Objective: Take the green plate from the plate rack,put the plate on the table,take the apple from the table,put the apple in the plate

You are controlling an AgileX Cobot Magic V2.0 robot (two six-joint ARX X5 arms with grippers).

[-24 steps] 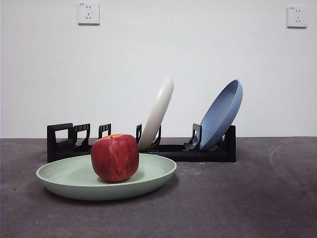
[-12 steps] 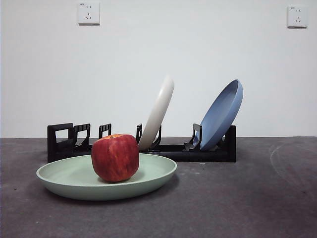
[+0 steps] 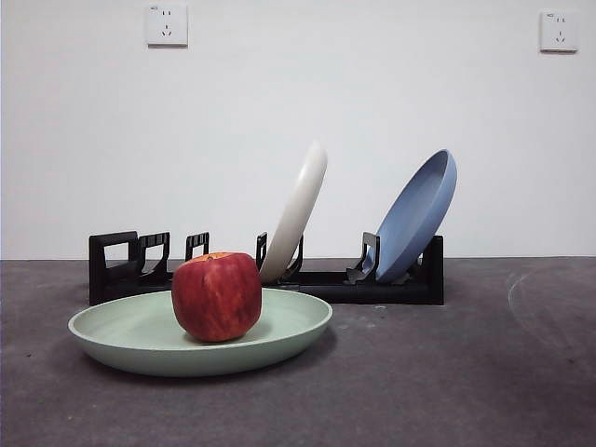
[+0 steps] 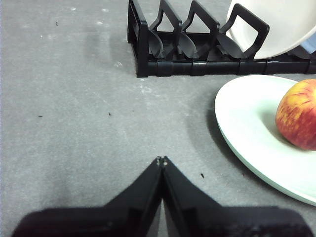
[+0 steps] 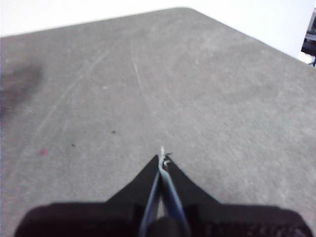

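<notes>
The green plate (image 3: 200,333) lies flat on the dark grey table (image 3: 447,372), in front of the black plate rack (image 3: 265,270). The red apple (image 3: 216,296) sits upright in the plate. In the left wrist view the plate (image 4: 256,133) and apple (image 4: 298,121) lie off to one side of my left gripper (image 4: 161,160), which is shut and holds nothing, over bare table short of the rack (image 4: 197,42). My right gripper (image 5: 162,159) is shut over bare table, away from everything. Neither arm shows in the front view.
A cream-white plate (image 3: 298,209) and a blue plate (image 3: 417,214) lean in the rack's slots. Two wall sockets (image 3: 166,24) sit high on the white wall behind. The table edge (image 5: 237,32) runs past the right gripper.
</notes>
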